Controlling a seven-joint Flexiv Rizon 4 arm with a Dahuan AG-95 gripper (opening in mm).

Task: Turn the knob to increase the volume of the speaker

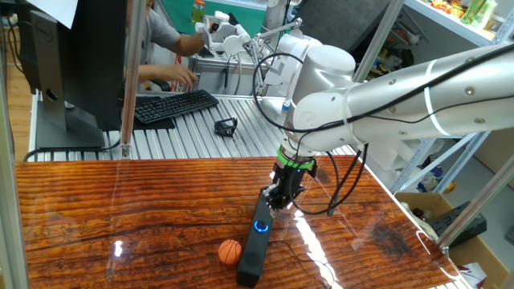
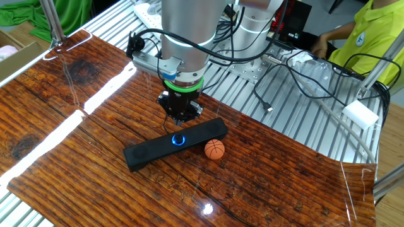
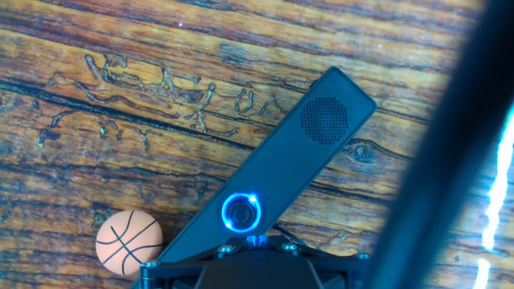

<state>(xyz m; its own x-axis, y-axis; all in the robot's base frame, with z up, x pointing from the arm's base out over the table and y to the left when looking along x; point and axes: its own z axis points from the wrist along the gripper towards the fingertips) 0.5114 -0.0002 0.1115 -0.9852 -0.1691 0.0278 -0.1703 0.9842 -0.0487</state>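
The speaker (image 1: 257, 237) (image 2: 158, 148) (image 3: 297, 160) is a long black bar lying on the wooden table. Its knob (image 1: 260, 225) (image 2: 178, 139) (image 3: 242, 212) is a small black dial ringed in blue light. My gripper (image 1: 279, 201) (image 2: 180, 120) (image 3: 255, 240) hangs just above the speaker, close beside the knob and a little behind it. The fingers are together, with nothing between them. In the hand view the fingertips sit at the bottom edge, just under the glowing dial. I cannot tell whether they touch the speaker.
An orange ball (image 1: 230, 251) (image 2: 214, 149) (image 3: 128, 242) rests against the speaker's side near the knob. A black keyboard (image 1: 173, 105), a monitor (image 1: 72, 64) and a seated person (image 2: 363, 38) are beyond the table's metal edge. Cables (image 2: 297, 82) trail there.
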